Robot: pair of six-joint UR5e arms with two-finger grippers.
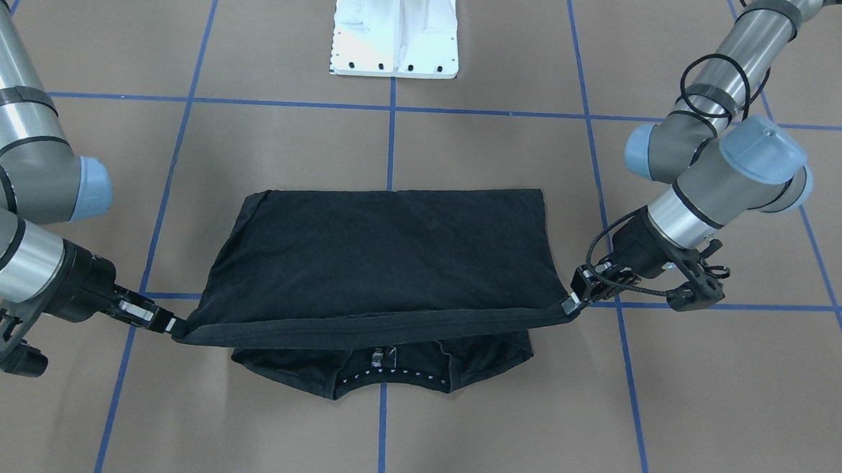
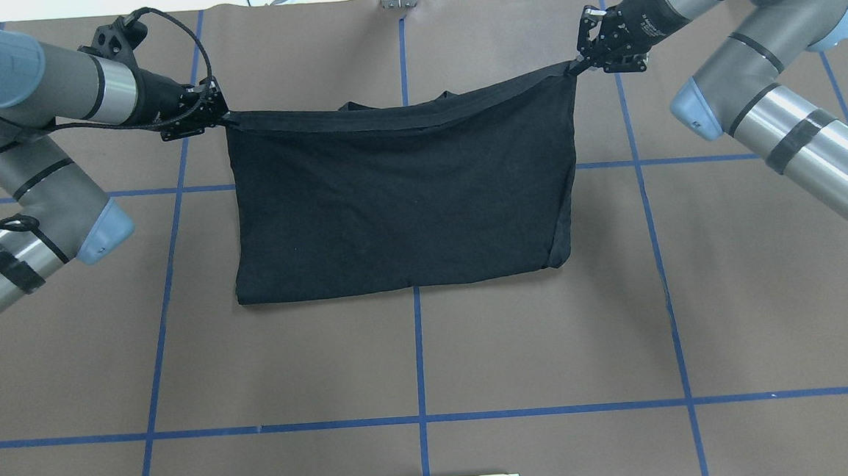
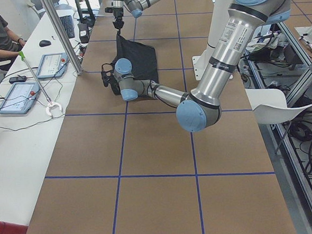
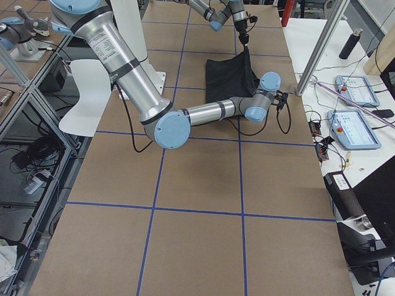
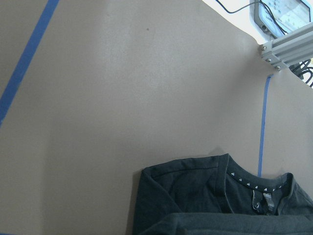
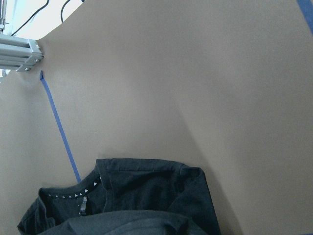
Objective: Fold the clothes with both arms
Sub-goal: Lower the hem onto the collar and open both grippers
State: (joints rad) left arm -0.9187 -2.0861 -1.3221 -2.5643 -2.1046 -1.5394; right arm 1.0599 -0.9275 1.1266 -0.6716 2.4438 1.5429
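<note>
Overhead exterior view: the black short-sleeved cotton T-shirt (image 2: 399, 195) lies doubled over in the middle of the brown table (image 2: 548, 348) with its blue tape lines. The shirt's edge nearest the robot rests on the surface, and its far edge is raised and drawn into a taut band between the arms. The black two-finger left gripper (image 2: 219, 116) is clamped on one corner of that band and the black two-finger right gripper (image 2: 580, 65) on the other, while the front-facing view shows the neck band (image 1: 392, 380), dotted with small white triangles, lying flat on the table under the raised edge.
</note>
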